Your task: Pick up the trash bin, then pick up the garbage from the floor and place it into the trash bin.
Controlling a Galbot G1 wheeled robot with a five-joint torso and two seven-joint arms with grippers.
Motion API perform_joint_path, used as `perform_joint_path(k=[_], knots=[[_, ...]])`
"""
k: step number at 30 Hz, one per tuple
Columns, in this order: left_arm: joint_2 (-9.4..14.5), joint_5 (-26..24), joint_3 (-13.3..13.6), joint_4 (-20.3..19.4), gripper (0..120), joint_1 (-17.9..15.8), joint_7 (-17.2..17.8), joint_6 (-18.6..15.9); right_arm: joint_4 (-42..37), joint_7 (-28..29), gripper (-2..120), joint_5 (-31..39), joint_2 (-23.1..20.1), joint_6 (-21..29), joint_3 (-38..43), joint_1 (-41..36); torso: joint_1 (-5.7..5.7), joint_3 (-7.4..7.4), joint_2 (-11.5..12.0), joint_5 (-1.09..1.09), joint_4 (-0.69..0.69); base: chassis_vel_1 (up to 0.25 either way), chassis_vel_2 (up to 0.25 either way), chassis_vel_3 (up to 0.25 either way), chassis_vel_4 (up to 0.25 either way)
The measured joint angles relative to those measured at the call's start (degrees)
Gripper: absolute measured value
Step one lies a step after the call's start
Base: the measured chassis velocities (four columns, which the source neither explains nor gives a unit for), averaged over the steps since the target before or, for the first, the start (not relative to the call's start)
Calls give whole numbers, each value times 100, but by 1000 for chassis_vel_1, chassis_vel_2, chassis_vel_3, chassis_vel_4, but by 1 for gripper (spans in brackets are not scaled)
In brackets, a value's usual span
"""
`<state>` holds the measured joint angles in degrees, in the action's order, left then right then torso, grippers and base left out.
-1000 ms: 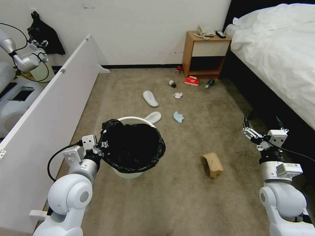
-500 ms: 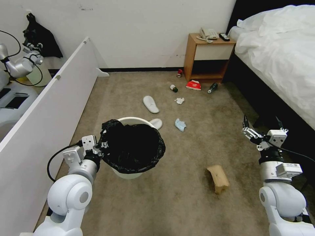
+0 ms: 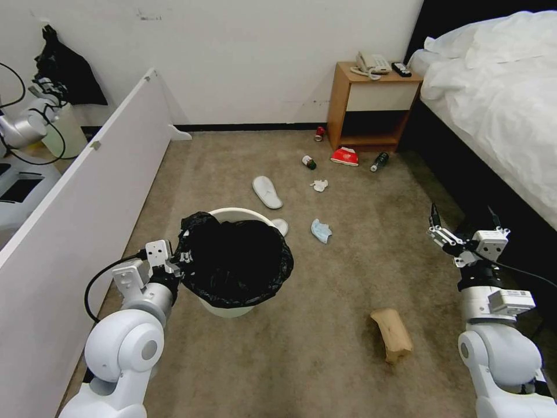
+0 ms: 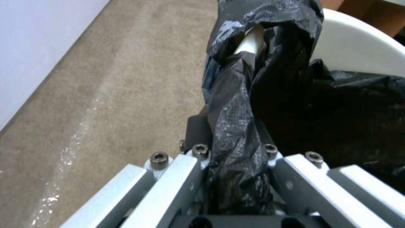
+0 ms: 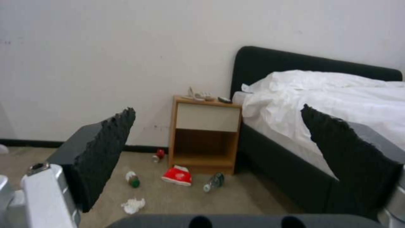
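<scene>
The left gripper (image 3: pixel 174 262) is clamped on the rim of the trash bin (image 3: pixel 232 264), pinching the black liner bag (image 4: pixel 236 133) folded over the white edge; the bin hangs at the robot's left front, its mouth upward; whether its base clears the carpet (image 3: pixel 325 360) cannot be told. The right gripper (image 3: pixel 461 223) is released, pads wide apart and empty, held at the robot's right front beside the bed (image 3: pixel 499 104).

The nearest garbage is the crumpled brown paper bag (image 3: pixel 393 334); it lies on the carpet below and to the left of the right gripper, between the two arms but nearer the right one (the only free one); its long axis runs roughly away from the robot, slightly slanted.

Farther ahead lie the pale blue wad (image 3: pixel 321 230), a white tissue (image 3: pixel 318 185), one white slipper (image 3: pixel 267 191), a small bottle (image 3: pixel 308 162), the red packet (image 3: pixel 344 156), a dark bottle (image 3: pixel 379 161) and a red can (image 3: pixel 319 133) near the nightstand (image 3: pixel 374 104).

The second slipper (image 3: pixel 281 225) is mostly hidden behind the bin; the bin's interior is too dark to show any contents.
</scene>
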<state>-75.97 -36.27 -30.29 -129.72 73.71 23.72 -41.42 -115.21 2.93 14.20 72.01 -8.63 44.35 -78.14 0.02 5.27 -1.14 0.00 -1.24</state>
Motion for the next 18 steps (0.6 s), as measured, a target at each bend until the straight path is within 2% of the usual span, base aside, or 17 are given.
perform_joint_path(k=[18], knots=[[-21,-2,-2,-3,5,-3,-2,1,16,14,100,-7,-44,-69,11,45,0,-1,0,0,0,-3,3,3,-4]])
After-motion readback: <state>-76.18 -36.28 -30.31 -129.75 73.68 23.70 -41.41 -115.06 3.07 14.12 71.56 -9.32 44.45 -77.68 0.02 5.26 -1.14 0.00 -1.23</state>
